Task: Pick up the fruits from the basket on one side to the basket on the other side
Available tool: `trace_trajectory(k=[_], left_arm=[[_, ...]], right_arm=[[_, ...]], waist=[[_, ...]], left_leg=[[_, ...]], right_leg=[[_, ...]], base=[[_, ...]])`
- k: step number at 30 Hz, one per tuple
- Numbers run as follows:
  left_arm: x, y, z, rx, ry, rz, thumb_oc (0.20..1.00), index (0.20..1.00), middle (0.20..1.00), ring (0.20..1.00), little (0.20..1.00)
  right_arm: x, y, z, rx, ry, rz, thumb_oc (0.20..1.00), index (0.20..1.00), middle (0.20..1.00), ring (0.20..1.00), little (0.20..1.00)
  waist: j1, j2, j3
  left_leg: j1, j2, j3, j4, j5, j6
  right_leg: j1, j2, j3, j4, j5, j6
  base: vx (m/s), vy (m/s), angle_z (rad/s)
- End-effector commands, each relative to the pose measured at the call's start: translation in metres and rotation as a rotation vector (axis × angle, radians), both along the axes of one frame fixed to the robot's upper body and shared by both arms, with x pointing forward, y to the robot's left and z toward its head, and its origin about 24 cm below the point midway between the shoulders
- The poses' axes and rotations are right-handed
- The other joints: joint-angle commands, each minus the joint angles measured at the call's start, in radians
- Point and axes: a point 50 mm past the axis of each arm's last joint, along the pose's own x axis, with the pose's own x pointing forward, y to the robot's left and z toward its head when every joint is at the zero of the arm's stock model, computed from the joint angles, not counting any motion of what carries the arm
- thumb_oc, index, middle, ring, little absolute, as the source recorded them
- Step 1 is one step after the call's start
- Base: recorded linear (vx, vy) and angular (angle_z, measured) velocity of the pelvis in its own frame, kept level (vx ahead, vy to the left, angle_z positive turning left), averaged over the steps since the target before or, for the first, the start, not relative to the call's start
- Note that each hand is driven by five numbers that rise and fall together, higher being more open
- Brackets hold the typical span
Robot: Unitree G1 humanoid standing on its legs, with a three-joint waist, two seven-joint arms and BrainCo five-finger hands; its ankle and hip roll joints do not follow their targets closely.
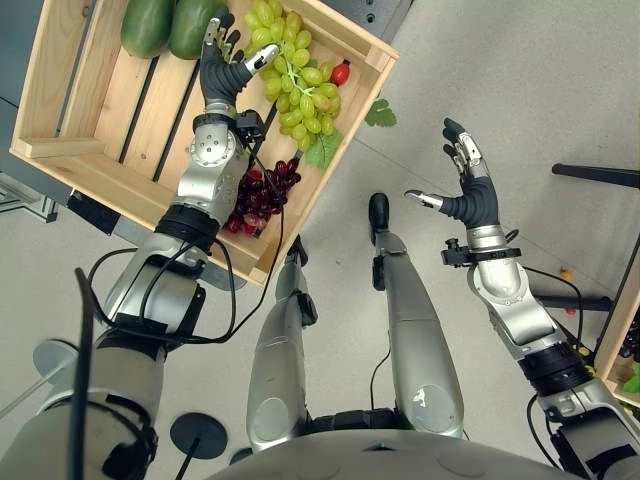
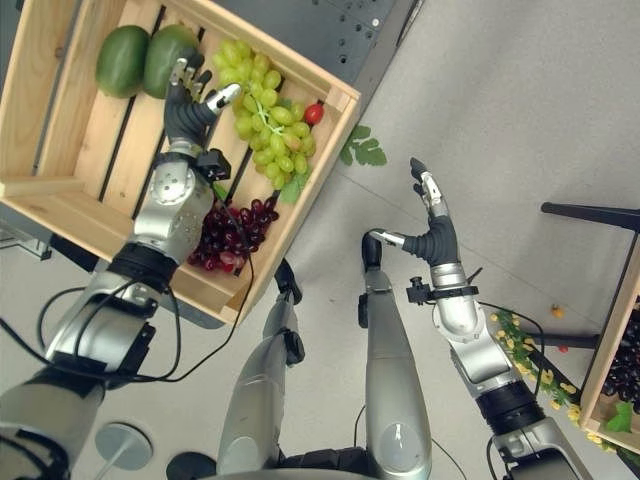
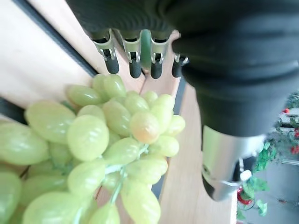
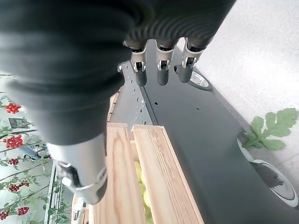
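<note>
Left hand (image 1: 222,70), upper left of the left eye view: fingers straight and relaxed, thumb spread toward the bunch of pale green grapes (image 1: 300,85), holding nothing. In the left wrist view the dark fingertips (image 3: 135,70) hover just above the grapes; contact cannot be told.

The green grapes lie inside the shallow slatted wooden crate (image 1: 60,150), toward its right wall. Just beside the fingers on the left, two dark green oval fruits (image 1: 168,25) sit touching each other at the crate's top edge. A small red fruit (image 1: 340,73) lies against the right side of the green bunch. A cluster of dark red grapes (image 1: 262,195) lies lower in the crate, partly hidden under the left wrist and forearm.

A loose green leaf (image 1: 380,113) lies on the grey floor just outside the crate's right corner.

Right hand (image 1: 462,178), right of centre, well apart from the crate: fingers spread, empty, over bare floor. A second wooden crate (image 2: 612,370) shows at the lower right edge of the right eye view.
</note>
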Motion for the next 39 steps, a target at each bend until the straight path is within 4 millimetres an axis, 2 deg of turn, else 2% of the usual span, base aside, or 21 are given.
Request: trace_trajectory(k=[1,5,12,15,16,17,19,22,23,25,28,33,39], left_arm=[[0.002,-0.023,0.024,-0.146,-0.079,-0.109,1.000,1.000,1.000,1.000,1.000],[0.004,-0.026,0.015,-0.178,-0.037,-0.118,1.000,1.000,1.000,1.000,1.000],[0.011,-0.021,0.003,-0.105,0.045,-0.060,1.000,1.000,1.000,1.000,1.000],[0.016,-0.017,0.002,0.026,0.086,-0.012,1.000,1.000,1.000,1.000,1.000],[0.019,-0.015,0.005,0.215,0.100,0.016,1.000,1.000,1.000,1.000,1.000],[0.020,-0.017,0.008,0.290,0.095,0.016,1.000,1.000,1.000,1.000,1.000],[0.020,-0.018,0.010,0.310,0.094,0.013,1.000,1.000,1.000,1.000,1.000],[0.020,-0.030,0.024,0.506,0.044,-0.010,1.000,1.000,1.000,1.000,1.000],[0.021,-0.033,0.026,0.646,0.040,0.001,1.000,1.000,1.000,1.000,1.000],[0.021,-0.034,0.027,0.707,0.043,0.011,1.000,1.000,1.000,1.000,1.000],[0.026,-0.039,0.031,0.937,0.066,0.061,1.000,1.000,1.000,1.000,1.000],[0.028,-0.041,0.031,1.109,0.088,0.109,1.000,1.000,1.000,1.000,1.000],[0.032,-0.034,0.026,1.151,0.151,0.154,1.000,1.000,1.000,1.000,1.000]], right_arm=[[-0.001,0.005,0.007,0.014,-0.059,-0.005,1.000,1.000,1.000,1.000,1.000],[-0.001,0.005,0.007,0.006,-0.056,-0.011,1.000,1.000,1.000,1.000,1.000],[0.000,0.005,0.007,0.007,-0.053,-0.009,1.000,1.000,1.000,1.000,1.000],[0.000,0.004,0.006,-0.004,-0.046,-0.005,1.000,1.000,1.000,1.000,1.000],[-0.001,0.001,0.005,-0.013,-0.042,-0.009,1.000,1.000,1.000,1.000,1.000],[-0.001,-0.001,0.004,-0.017,-0.038,-0.009,1.000,1.000,1.000,1.000,1.000],[-0.002,-0.002,0.003,-0.022,-0.034,-0.009,1.000,1.000,1.000,1.000,1.000],[-0.003,-0.006,0.003,-0.030,-0.029,-0.011,1.000,1.000,1.000,1.000,1.000],[-0.004,-0.006,0.003,-0.037,-0.028,-0.006,1.000,1.000,1.000,1.000,1.000],[-0.004,-0.007,0.002,-0.040,-0.026,-0.006,1.000,1.000,1.000,1.000,1.000],[-0.005,-0.007,-0.002,-0.058,-0.006,0.012,1.000,1.000,1.000,1.000,1.000],[-0.005,-0.006,-0.004,-0.074,0.001,0.030,1.000,1.000,1.000,1.000,1.000],[-0.007,-0.006,-0.005,-0.077,0.008,0.045,1.000,1.000,1.000,1.000,1.000]], waist=[[-0.004,-0.060,-0.005],[-0.006,-0.061,-0.005],[-0.008,-0.059,-0.005],[-0.011,-0.058,-0.005],[-0.012,-0.056,-0.005],[-0.012,-0.053,-0.005],[-0.012,-0.052,-0.005],[-0.013,-0.041,-0.005],[-0.011,-0.037,-0.005],[-0.010,-0.035,-0.005],[-0.011,-0.023,-0.005],[-0.010,-0.018,-0.005],[-0.014,-0.015,-0.005]], left_leg=[[0.049,0.016,-0.015,0.123,-0.117,-0.040],[0.048,0.016,-0.016,0.125,-0.118,-0.040],[0.051,0.016,-0.015,0.123,-0.119,-0.039],[0.051,0.015,-0.014,0.121,-0.117,-0.039],[0.052,0.015,-0.014,0.120,-0.115,-0.039],[0.053,0.014,-0.013,0.120,-0.115,-0.039],[0.055,0.014,-0.013,0.119,-0.115,-0.040],[0.060,0.011,-0.013,0.114,-0.114,-0.039],[0.062,0.010,-0.013,0.113,-0.113,-0.039],[0.064,0.010,-0.013,0.113,-0.113,-0.040],[0.069,0.007,-0.012,0.109,-0.112,-0.041],[0.073,0.007,-0.010,0.105,-0.113,-0.041],[0.071,0.007,-0.004,0.109,-0.119,-0.038]], right_leg=[[0.113,-0.012,0.050,-0.211,0.099,0.163],[0.108,-0.011,0.049,-0.205,0.097,0.163],[0.105,-0.009,0.054,-0.197,0.097,0.163],[0.105,-0.010,0.054,-0.200,0.099,0.164],[0.105,-0.011,0.054,-0.202,0.100,0.164],[0.104,-0.011,0.054,-0.201,0.100,0.165],[0.104,-0.012,0.054,-0.200,0.100,0.165],[0.107,-0.013,0.054,-0.203,0.102,0.167],[0.109,-0.013,0.052,-0.204,0.103,0.167],[0.109,-0.014,0.052,-0.203,0.102,0.168],[0.110,-0.017,0.051,-0.202,0.100,0.170],[0.112,-0.019,0.051,-0.204,0.101,0.173],[0.100,-0.015,0.060,-0.199,0.099,0.173]], base=[[0.00,0.000,0.00],[0.00,0.000,0.00],[0.00,0.000,0.00],[0.00,0.000,0.00],[0.00,0.000,0.00],[0.00,0.000,0.00],[0.00,0.000,0.00],[0.00,0.000,0.00],[0.00,0.000,0.00],[0.00,0.000,0.00],[0.00,0.000,0.00],[0.00,0.000,0.00],[0.01,0.000,-0.02]])
